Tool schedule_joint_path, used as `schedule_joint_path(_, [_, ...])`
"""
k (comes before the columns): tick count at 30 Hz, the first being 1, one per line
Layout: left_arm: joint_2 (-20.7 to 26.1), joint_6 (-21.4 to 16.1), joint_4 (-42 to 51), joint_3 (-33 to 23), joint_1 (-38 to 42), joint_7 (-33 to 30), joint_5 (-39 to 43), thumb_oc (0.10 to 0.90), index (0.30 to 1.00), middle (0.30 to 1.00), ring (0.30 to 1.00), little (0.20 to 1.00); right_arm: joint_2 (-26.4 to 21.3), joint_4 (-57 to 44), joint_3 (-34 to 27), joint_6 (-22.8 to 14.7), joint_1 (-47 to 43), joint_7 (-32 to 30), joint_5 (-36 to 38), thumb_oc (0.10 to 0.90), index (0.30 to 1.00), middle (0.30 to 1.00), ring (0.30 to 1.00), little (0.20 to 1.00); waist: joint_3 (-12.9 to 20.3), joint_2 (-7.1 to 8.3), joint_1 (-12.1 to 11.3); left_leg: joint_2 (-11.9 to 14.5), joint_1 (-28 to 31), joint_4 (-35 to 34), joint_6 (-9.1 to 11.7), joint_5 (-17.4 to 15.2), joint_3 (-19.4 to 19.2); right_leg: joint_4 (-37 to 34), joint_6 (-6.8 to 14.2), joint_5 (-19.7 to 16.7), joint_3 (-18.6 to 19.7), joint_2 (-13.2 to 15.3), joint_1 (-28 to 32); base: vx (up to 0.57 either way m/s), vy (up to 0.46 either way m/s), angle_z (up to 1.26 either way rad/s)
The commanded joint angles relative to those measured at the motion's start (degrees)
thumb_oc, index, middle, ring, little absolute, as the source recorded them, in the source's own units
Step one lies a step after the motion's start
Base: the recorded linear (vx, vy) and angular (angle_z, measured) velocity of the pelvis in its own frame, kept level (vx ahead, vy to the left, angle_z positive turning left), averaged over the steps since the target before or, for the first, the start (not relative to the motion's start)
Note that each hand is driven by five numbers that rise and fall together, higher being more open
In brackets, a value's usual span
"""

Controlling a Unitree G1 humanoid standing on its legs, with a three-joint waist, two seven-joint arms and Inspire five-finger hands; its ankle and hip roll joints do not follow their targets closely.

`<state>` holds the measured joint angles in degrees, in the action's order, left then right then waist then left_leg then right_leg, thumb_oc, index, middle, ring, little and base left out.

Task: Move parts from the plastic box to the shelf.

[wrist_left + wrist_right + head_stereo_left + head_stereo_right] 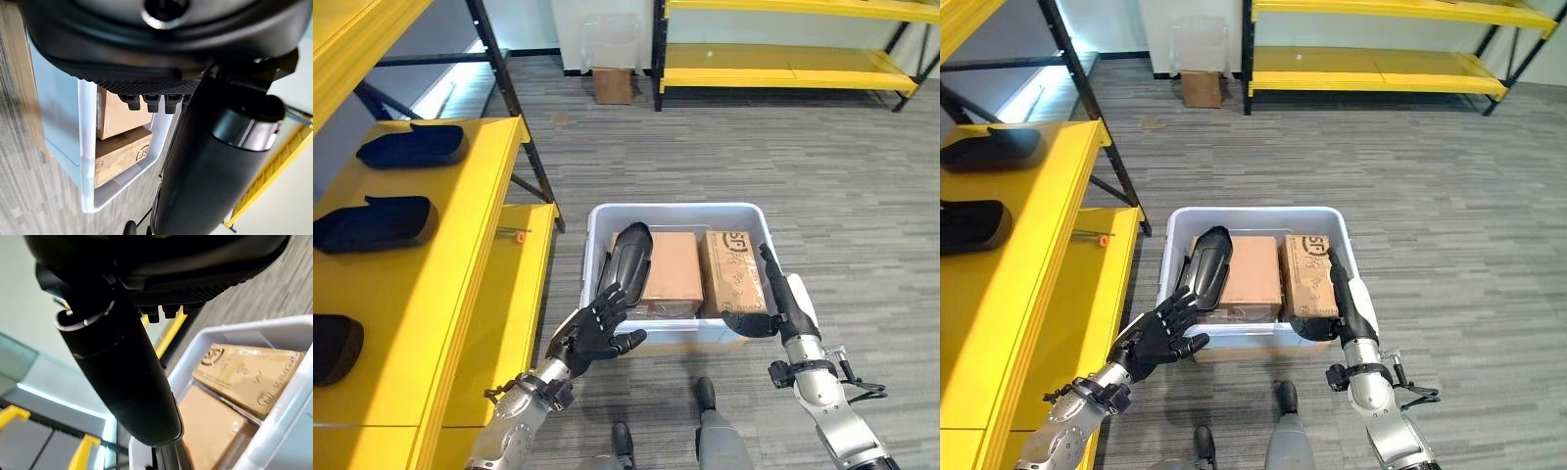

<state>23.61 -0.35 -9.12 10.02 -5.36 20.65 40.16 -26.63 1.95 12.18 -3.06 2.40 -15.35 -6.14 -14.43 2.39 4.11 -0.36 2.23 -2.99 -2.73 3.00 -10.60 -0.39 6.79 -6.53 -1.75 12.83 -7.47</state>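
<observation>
A white plastic box (675, 209) stands on a cardboard box in front of me. A long black part (628, 259) leans upright against its left inner wall, beside two cardboard cartons (671, 269) (732, 269). My left hand (592, 333) hovers open at the box's front-left corner, fingers spread just below the black part and holding nothing. My right hand (788, 308) is open at the front-right rim, fingers straight along the wall and thumb reaching across the front edge. Three black parts (411, 145) (374, 223) (333, 348) lie on the yellow shelf (460, 245) to my left.
A lower yellow shelf board (524, 294) juts out beside the box, with a small orange item (514, 233) on it. The shelf's black diagonal braces (509, 98) stand behind. A second yellow rack (783, 64) and a cardboard box (613, 85) sit far back on the grey floor.
</observation>
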Motion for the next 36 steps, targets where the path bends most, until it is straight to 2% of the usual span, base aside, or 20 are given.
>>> schedule_joint_path(1, [-0.31, -4.66, 6.70, 0.35, 3.35, 0.73, 1.21, 0.900, 1.000, 1.000, 1.000, 1.000, -1.95, -2.45, -1.67, -3.36, -8.23, -1.86, 2.01, 0.900, 1.000, 1.000, 1.000, 1.000, 2.63, -0.72, -0.44, 4.00, 1.31, 1.65, 2.71, -5.74, 1.06, 0.28, 2.32, -0.77, -1.74, -1.71, 3.56, 0.01, -0.037, 0.04])
schedule_joint_path(8, [-0.72, -5.68, 6.70, -0.10, 0.93, 1.51, 0.42, 0.900, 1.000, 1.000, 1.000, 1.000, -2.57, -3.81, -2.37, -2.21, -6.02, -0.21, 2.27, 0.900, 1.000, 1.000, 1.000, 1.000, 3.66, -1.17, 0.53, 5.20, 4.04, -0.98, 3.88, -4.63, 0.35, -1.17, 2.02, 0.78, -1.77, -2.23, 7.23, 0.05, -0.021, -0.05])
schedule_joint_path(17, [-0.79, -4.17, 6.82, -0.54, -0.44, 1.81, 0.90, 0.900, 1.000, 1.000, 1.000, 1.000, -3.07, -4.53, -2.69, -4.31, -4.85, -2.63, -0.66, 0.900, 1.000, 1.000, 1.000, 1.000, 4.29, -0.90, 0.56, 5.81, 5.26, -1.43, 4.07, -4.59, -0.04, -1.94, 1.40, 1.60, -2.14, -2.68, 9.54, 0.07, -0.032, 0.00])
schedule_joint_path(20, [-0.48, -3.57, 6.83, 0.41, -0.82, 1.28, 1.67, 0.900, 1.000, 1.000, 1.000, 1.000, -5.91, -5.47, -3.95, -6.24, -7.88, -4.16, -3.70, 0.900, 1.000, 1.000, 1.000, 1.000, 4.55, -0.77, -0.36, 6.03, 5.32, -1.54, 4.26, -4.54, 0.45, -2.33, 1.24, 1.98, -2.88, -2.80, 10.45, 0.08, -0.043, 0.06])
schedule_joint_path(28, [1.24, -2.92, 6.95, 1.04, -1.89, 2.31, 2.94, 0.900, 1.000, 1.000, 1.000, 1.000, -12.56, -7.27, -5.95, -5.31, -16.40, -5.53, -5.80, 0.900, 1.000, 1.000, 1.000, 1.000, 4.94, -0.36, -3.46, 6.20, 4.89, -1.08, 4.48, -4.56, 1.38, -2.44, 0.71, 2.97, -5.24, -2.78, 12.03, 0.07, -0.037, 0.12])
schedule_joint_path(33, [1.69, -3.78, 7.22, 0.57, -2.70, 2.21, 4.16, 0.900, 1.000, 1.000, 1.000, 1.000, -14.61, -7.78, -6.12, -6.62, -20.03, -4.56, -7.53, 0.900, 1.000, 1.000, 1.000, 1.000, 5.23, -0.34, -4.68, 6.35, 4.90, -1.03, 4.74, -4.42, 2.11, -2.76, 0.35, 3.27, -6.17, -2.86, 12.87, 0.07, -0.008, 0.12])
schedule_joint_path(36, [2.00, -3.92, 7.04, 0.08, -2.75, 2.38, 4.02, 0.900, 1.000, 1.000, 1.000, 1.000, -15.82, -8.69, -5.82, -6.03, -22.75, -3.13, -9.09, 0.900, 1.000, 1.000, 1.000, 1.000, 5.39, -0.31, -5.65, 6.54, 4.77, -0.94, 5.00, -4.29, 2.88, -2.77, 0.17, 3.53, -6.92, -2.78, 13.40, 0.09, -0.008, 0.12])
